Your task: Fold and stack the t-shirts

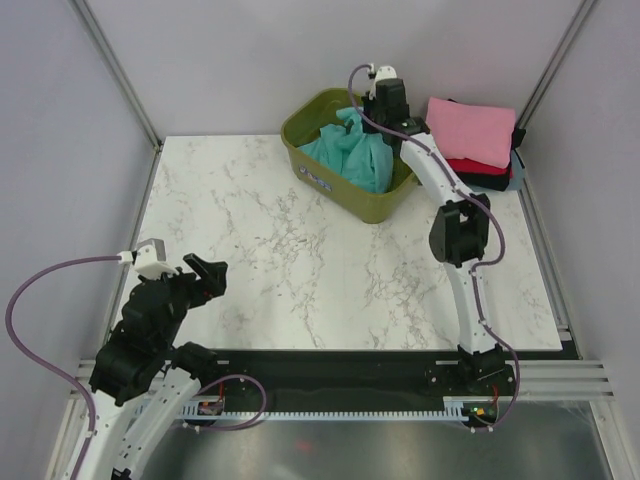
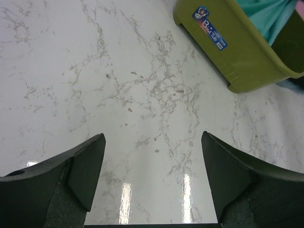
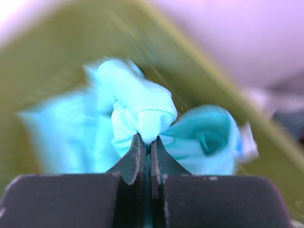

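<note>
Near edge: black rail (image 1: 330,385) with both arm bases bolted on, purple cables looping off each. White marble-look worktop (image 1: 300,250) with grey veining, glossy, light glare close under the left hand in its wrist view. Pale lilac-grey walls (image 1: 250,60) on three sides, aluminium frame posts (image 1: 115,65) in the far corners.

Left arm folded low at the near-left corner. Left hand (image 1: 208,280) hovers over bare worktop, jaws spread wide, nothing between them; wrist view shows only marble (image 2: 142,95) between the two fingers (image 2: 88,166).

Far ahead and to the right of the left hand: olive-green basket (image 1: 340,195), set at an angle, blue label (image 2: 210,26) on its near wall.

Right arm stretched long from its base up the right side, elbow raised, wrist tipped down into the basket. Right hand (image 1: 374,128) is inside it, jaws clenched on a bunched fold of the teal t-shirt (image 1: 350,150). Wrist view: fingertips pinched together (image 3: 147,140) with teal cloth (image 3: 142,104) puckered right at the tips, basket wall (image 3: 57,38) blurred behind. Rest of the tee is crumpled in the basket below and left of the hand.

Just right of the right hand, at the far-right corner: folded stack, pink shirt (image 1: 470,130) on top, red shirt (image 1: 480,167) under it, black shirt (image 1: 490,182) below that, grey-blue shirt (image 1: 516,165) peeking out at the right edge.
</note>
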